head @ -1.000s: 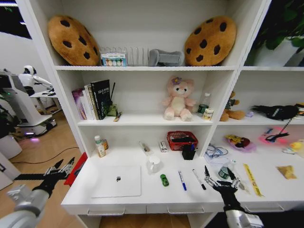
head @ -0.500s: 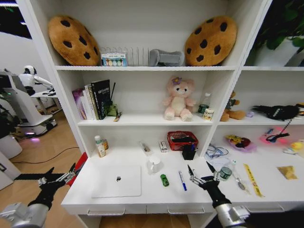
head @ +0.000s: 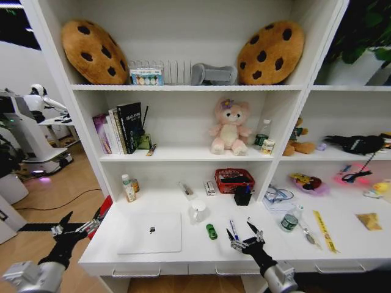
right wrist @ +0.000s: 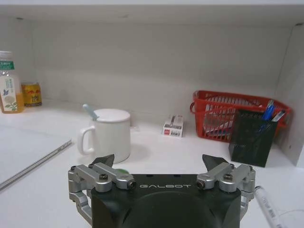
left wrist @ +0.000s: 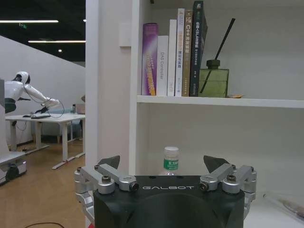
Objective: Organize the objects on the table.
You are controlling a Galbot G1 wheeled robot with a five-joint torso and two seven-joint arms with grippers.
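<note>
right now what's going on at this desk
A two-armed robot is tidying the white desk. Its right pincer, open and empty, hovers over the front of the desk by the blue pen and the black-and-white marker. The left pincer, also open, hangs off the desk's left end. The closed silver laptop and green toy car lie on the desk, untouched.

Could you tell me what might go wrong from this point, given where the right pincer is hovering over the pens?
The open right pincer hangs between the blue pen and the black-and-white marker, which lie close together; closing could catch both or roll one away. The tiny green toy car sits beside them and might get nudged toward the table edge. The white mug stands just behind, so a forward reach could bump it.
</note>
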